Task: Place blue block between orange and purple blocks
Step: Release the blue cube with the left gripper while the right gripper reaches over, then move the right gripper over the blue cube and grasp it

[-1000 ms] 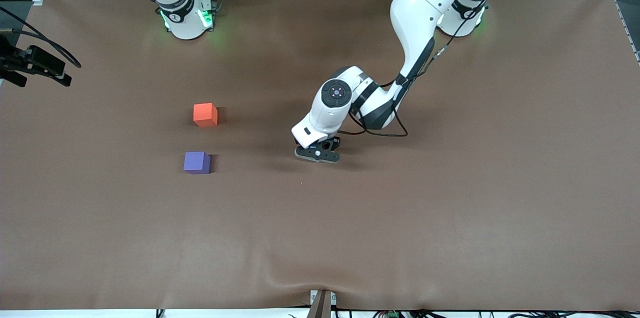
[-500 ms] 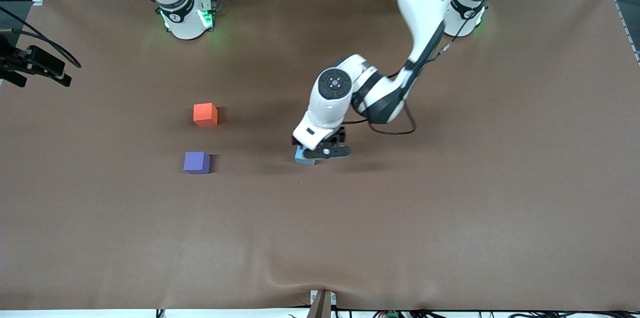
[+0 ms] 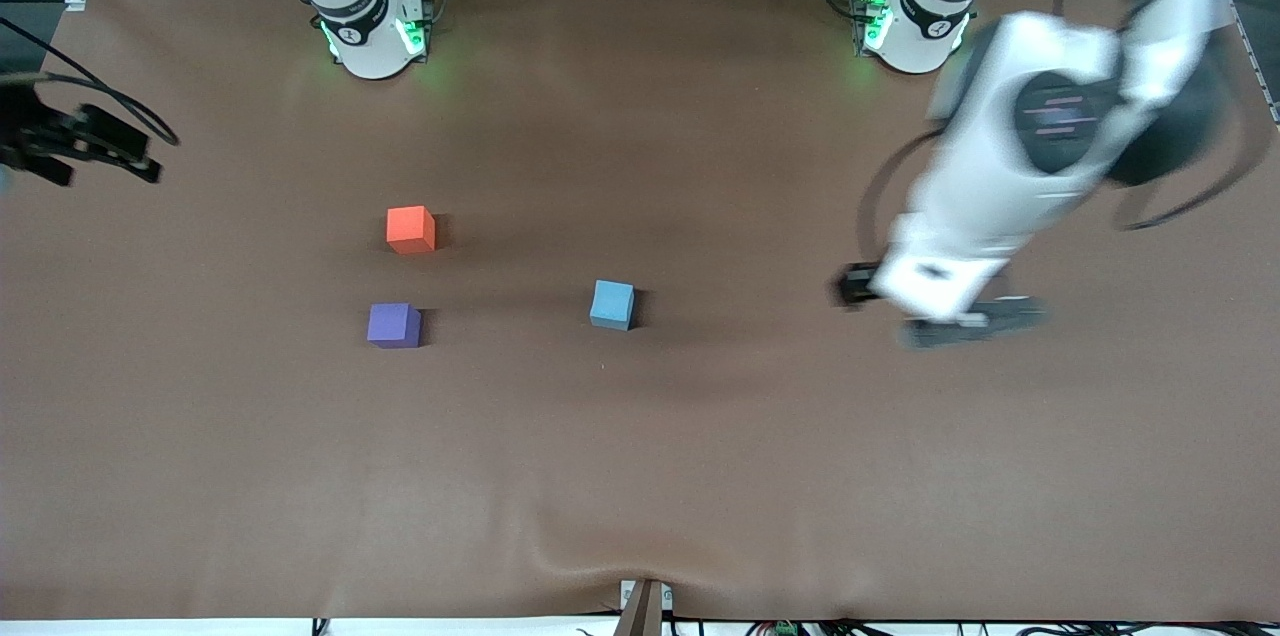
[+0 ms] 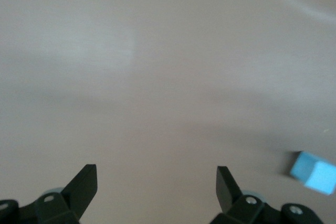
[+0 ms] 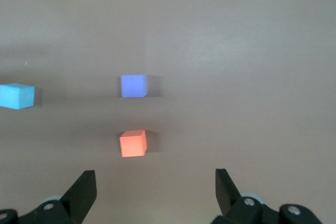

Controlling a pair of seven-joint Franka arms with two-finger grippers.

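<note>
A: Front view: blue block [image 3: 611,304] sits alone mid-table, well apart from orange block [image 3: 410,229] and purple block [image 3: 393,325]

B: Left gripper [image 4: 156,186] and right gripper [image 5: 155,188] both gape empty (neither near it); grasp squarely, then lower it centred between them

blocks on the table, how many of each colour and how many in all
orange block: 1
purple block: 1
blue block: 1
total: 3 blocks, all resting on the table, none held by either hand
</note>
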